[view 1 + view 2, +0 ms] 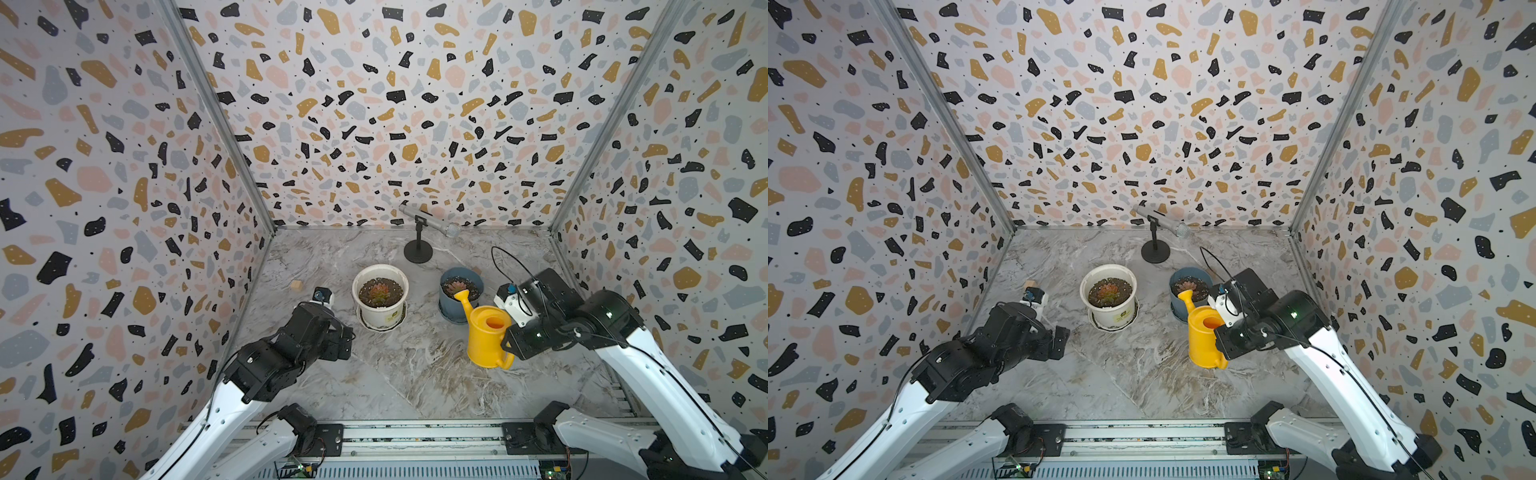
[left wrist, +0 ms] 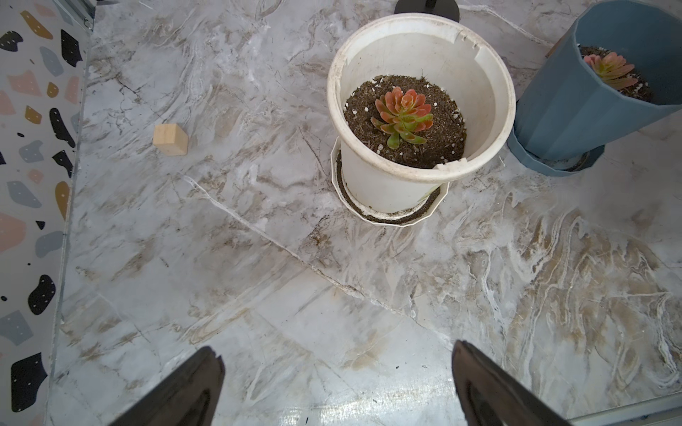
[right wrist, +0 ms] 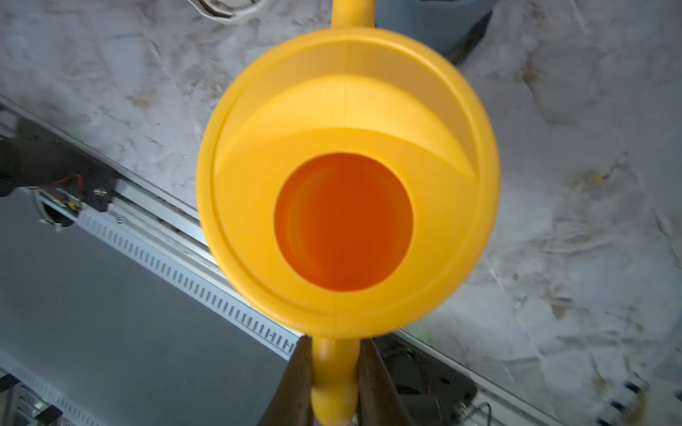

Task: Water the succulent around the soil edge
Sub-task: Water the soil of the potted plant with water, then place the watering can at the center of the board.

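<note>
Marble surface [image 1: 415,374]: right end effector [image 3: 334,369] clamps watering can [image 1: 486,332] handle, succulent [image 1: 458,286] at its eleven o'clock; left end effector [image 2: 337,350] wide.

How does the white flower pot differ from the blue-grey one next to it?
The white pot is wider than the blue-grey pot. The white pot's wall is smooth; the blue-grey pot's is faceted. The yellow watering can reaches its spout over the blue-grey pot's near rim, while nothing hangs over the white pot. Shared: both stand upright, and the succulent in the blue-grey pot looks much like the rosette in the white pot.
</note>
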Available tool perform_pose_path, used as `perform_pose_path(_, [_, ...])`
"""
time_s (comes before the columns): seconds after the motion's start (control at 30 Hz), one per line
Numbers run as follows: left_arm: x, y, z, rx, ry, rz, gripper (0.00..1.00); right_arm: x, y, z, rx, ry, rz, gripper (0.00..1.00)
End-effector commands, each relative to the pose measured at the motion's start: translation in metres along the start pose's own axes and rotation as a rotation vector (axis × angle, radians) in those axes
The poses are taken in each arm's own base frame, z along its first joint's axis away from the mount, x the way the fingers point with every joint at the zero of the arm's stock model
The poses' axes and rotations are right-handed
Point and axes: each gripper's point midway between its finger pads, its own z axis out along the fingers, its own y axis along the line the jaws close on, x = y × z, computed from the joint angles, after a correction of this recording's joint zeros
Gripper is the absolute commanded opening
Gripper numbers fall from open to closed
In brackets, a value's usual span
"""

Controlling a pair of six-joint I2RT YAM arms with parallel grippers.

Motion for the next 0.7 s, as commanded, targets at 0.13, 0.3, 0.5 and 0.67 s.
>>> perform_pose_path(0.13, [-0.006, 0.000, -0.001, 0.006, -0.036, -0.008, 1.00, -0.013, 0.042, -0.006, -0.270, -0.242, -0.103, 0.00])
perform_pose_path(0.3, [-0.007, 0.003, -0.003, -0.003, -0.046, -0.014, 1.00, -0.003, 0.041, 0.022, -0.314, -0.277, -0.130, 0.00])
perform_pose_path(0.5, [-0.008, 0.005, -0.004, -0.012, -0.052, -0.017, 1.00, -0.002, 0.039, 0.046, -0.315, -0.252, -0.134, 0.00])
perform_pose_path(0.67, [-0.008, 0.005, -0.002, -0.022, -0.046, -0.015, 1.00, -0.005, 0.034, 0.072, -0.245, -0.208, -0.146, 0.00])
